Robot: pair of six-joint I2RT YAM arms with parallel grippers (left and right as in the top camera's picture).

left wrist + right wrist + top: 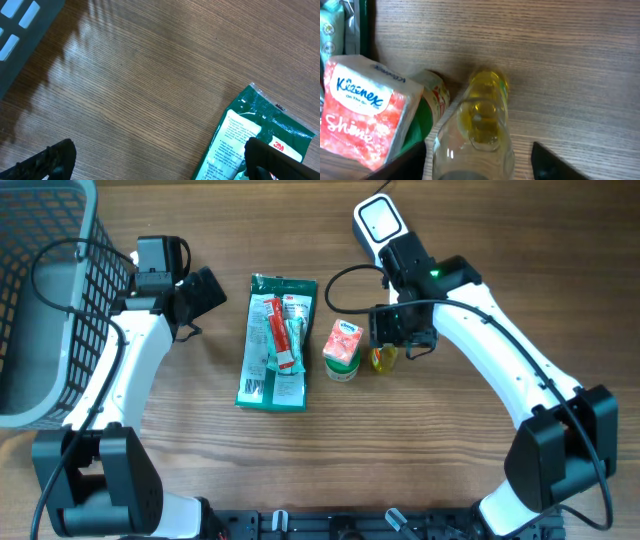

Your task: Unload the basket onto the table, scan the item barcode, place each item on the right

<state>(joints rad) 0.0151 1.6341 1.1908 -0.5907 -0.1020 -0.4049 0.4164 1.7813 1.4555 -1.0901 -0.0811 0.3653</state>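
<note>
One small clear bottle (481,120) of yellow liquid sits between the parted fingers of the right hand (482,162), not clamped.
It sits at 3 o'clock of the Kleenex pack (342,340) on the wood-grain surface (450,470); the left hand (165,160) is spread wide, empty.

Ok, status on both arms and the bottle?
Left gripper open, empty. Right gripper open, fingers astride the clear plastic bottle of yellow liquid, not yet gripped. Orange-and-white Kleenex tissue pack close beside it.
</note>
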